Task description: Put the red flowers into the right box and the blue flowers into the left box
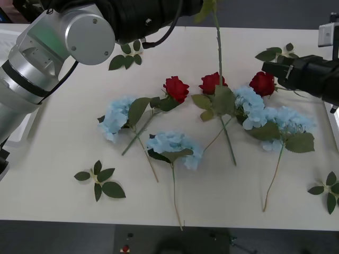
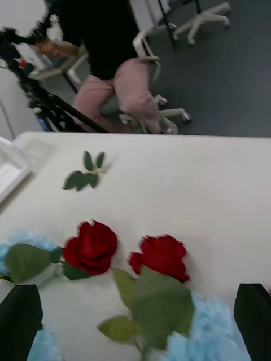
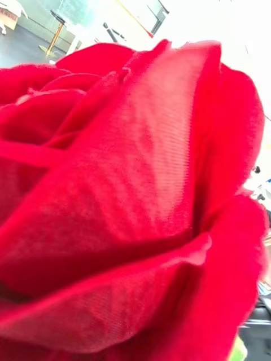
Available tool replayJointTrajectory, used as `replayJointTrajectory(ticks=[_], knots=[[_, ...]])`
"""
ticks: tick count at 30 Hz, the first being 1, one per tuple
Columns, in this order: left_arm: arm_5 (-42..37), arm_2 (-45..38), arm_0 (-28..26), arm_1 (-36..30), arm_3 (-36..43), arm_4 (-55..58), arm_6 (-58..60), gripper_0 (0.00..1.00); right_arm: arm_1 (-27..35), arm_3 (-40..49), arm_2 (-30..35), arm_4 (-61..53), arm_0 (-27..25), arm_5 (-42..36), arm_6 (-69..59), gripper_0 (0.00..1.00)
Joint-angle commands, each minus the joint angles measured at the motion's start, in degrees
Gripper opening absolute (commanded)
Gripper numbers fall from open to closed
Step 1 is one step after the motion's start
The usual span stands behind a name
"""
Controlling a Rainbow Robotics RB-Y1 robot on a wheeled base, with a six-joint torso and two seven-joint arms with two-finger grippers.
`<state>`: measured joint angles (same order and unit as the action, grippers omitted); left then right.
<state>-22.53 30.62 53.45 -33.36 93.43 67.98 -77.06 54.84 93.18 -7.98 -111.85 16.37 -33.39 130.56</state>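
A red flower [image 3: 130, 186] hangs in the air close in front of my left wrist camera. Its green stem [image 1: 218, 42] dangles over the table's far middle, below my left arm [image 1: 79, 37]. Three more red flowers lie in a row on the table [image 1: 176, 88], [image 1: 212, 82], [image 1: 262, 83]. Several blue flowers [image 1: 177, 145] lie in front of them. My right gripper [image 1: 267, 69] is open just beyond the rightmost red flower. Its black fingers [image 2: 20, 321] stand apart beside that flower. The left box [image 1: 8, 39] and the right box [image 1: 335, 124] show at the table's sides.
Loose green leaf sprigs lie at the front left [image 1: 100, 180], the far left [image 1: 127, 55], the far right [image 1: 278, 53] and the front right [image 1: 328, 190]. A person sits on a chair [image 2: 118, 73] beyond the table's far edge.
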Motion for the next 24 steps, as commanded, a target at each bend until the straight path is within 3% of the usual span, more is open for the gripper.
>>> replayJointTrajectory(ticks=[1, 10, 17, 24], knots=[[0.6, -0.9, 0.9, -0.6, 0.8, 0.1, -0.7, 0.00, 2.6, 8.5, 1.3, -7.6, 0.0, 0.4, 4.5, 1.00], [0.6, -0.9, 0.9, -0.6, 0.8, 0.1, -0.7, 0.00, 1.8, 16.9, 1.4, -14.5, -4.1, 3.7, 13.1, 1.00], [0.6, -0.9, 0.9, -0.6, 0.8, 0.1, -0.7, 0.00, -7.8, 15.1, 1.2, -6.4, -3.2, 3.2, 13.7, 1.00], [0.6, -0.9, 0.9, -0.6, 0.8, 0.1, -0.7, 0.00, -16.7, 11.7, 1.2, 3.2, 0.5, -2.6, 13.5, 1.00]])
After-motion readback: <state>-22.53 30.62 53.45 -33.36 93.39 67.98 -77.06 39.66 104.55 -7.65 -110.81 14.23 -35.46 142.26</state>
